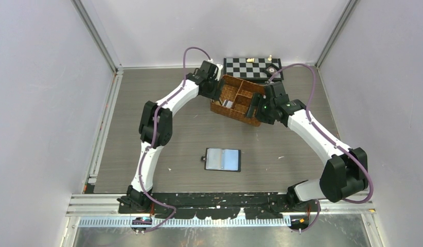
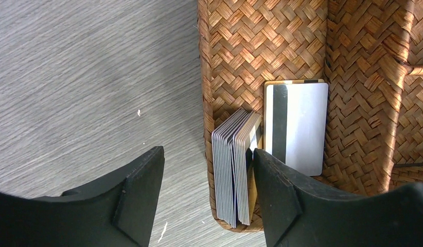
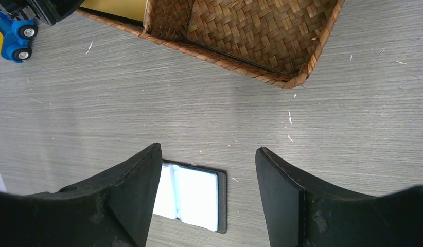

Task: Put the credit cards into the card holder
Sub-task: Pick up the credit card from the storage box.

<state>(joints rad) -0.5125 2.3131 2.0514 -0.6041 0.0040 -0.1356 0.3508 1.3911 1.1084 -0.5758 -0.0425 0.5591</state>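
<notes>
The card holder lies open on the table, black with pale bluish sleeves up; it also shows in the right wrist view. The credit cards are in the wicker basket. Several grey-white cards stand on edge against its wall. A white card with a dark stripe lies flat on a tan one. My left gripper is open and straddles the basket wall and the standing stack, its right finger inside touching the stack. My right gripper is open and empty beside the basket, above the table.
The basket has several woven compartments. A chessboard with a few pieces lies behind it at the back wall. A blue toy vehicle shows at the left edge of the right wrist view. Grey walls enclose the table.
</notes>
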